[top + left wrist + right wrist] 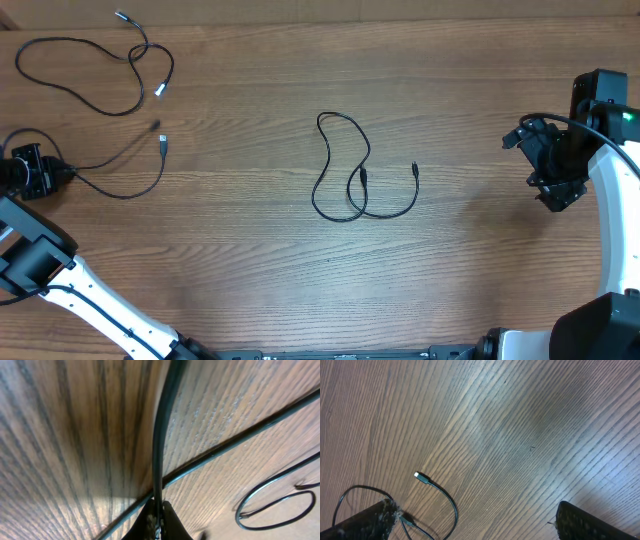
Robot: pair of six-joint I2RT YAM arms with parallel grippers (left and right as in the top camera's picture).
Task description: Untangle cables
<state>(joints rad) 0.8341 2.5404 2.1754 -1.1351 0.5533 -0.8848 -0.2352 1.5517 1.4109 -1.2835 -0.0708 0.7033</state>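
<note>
Cable (pixel 159 435) sits pinched in left claw (pixel 157 519), right claw (pixel 475 522) agape.

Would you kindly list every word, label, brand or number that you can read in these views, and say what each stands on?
No readable text in any view.
The cables, table, left gripper and right gripper bear no legible words, labels or numbers.
The right arm shows only a green light, which is not a sign.
</note>
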